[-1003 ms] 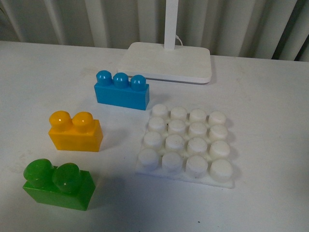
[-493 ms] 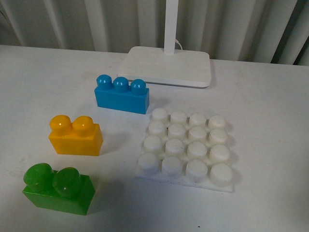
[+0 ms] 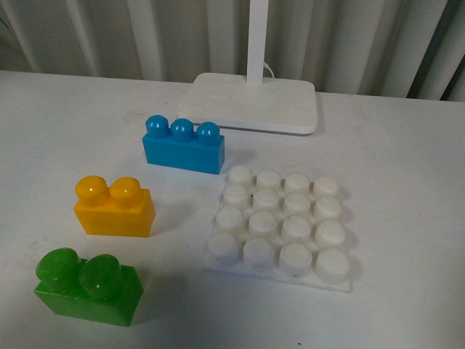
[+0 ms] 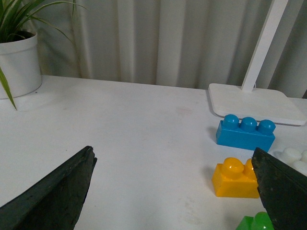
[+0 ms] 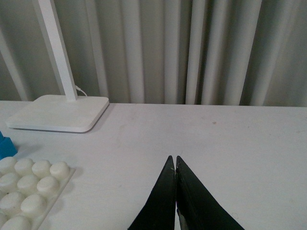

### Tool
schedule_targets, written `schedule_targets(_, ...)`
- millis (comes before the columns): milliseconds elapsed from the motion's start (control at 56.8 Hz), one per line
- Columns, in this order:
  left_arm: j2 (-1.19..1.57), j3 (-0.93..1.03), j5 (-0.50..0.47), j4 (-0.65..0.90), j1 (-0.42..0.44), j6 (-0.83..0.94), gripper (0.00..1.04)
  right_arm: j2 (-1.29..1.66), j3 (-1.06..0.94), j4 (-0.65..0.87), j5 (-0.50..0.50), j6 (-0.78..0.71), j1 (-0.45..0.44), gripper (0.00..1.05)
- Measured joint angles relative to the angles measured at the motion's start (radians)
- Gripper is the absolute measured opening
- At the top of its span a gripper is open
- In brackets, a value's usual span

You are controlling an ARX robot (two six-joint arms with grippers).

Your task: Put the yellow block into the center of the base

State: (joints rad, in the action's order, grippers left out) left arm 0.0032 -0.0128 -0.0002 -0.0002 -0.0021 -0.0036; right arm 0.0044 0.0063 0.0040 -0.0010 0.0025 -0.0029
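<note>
The yellow block (image 3: 114,207) stands on the table left of the base (image 3: 282,222), a white square plate with a grid of round studs, all bare. The left wrist view shows the yellow block (image 4: 233,178) just inside one dark finger of my left gripper (image 4: 173,155), which is open wide with only bare table between its fingers. My right gripper (image 5: 175,159) is shut with nothing in it, hovering over table beside the base (image 5: 29,188). Neither gripper appears in the front view.
A blue three-stud brick (image 3: 182,145) stands behind the yellow block and a green two-stud brick (image 3: 87,286) in front of it. A white lamp slab with an upright post (image 3: 251,100) sits at the back. A potted plant (image 4: 18,60) stands far to one side.
The front view has shifted slightly, so everything sits a little lower in the picture than a second ago. The bricks and the base keep their places relative to each other.
</note>
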Motion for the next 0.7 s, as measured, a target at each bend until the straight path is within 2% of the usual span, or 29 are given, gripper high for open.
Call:
schedule_targets(282,0.0,0.0,0.0,0.0,0.0,0.0,0.98,0.0,0.0,-0.002,0.0,-0.001,0.0,0.01)
schedule_targets(405,0.0,0.0,-0.004,0.0,0.0,-0.003,0.98,0.0,0.0,-0.002,0.0,-0.002,0.0,0.23)
schedule_targets(458,0.024,-0.003,-0.075,-0.01,-0.019,-0.061,0.98,0.0,0.0,-0.002,0.0,-0.002,0.0,0.32)
schedule_targets(510,0.089,-0.012,-0.082,0.025,-0.016,-0.106,0.98,0.0,0.0,-0.002,0.0,-0.002,0.0,0.43)
schedule_targets(634,0.298,-0.09,0.025,0.171,0.034,-0.093,0.98,0.0,0.0,-0.002,0.0,-0.002,0.0,0.64)
schedule_targets(704,0.445,-0.171,0.11,0.255,0.048,-0.017,0.98,0.0,0.0,-0.002,0.0,-0.002,0.0,0.77)
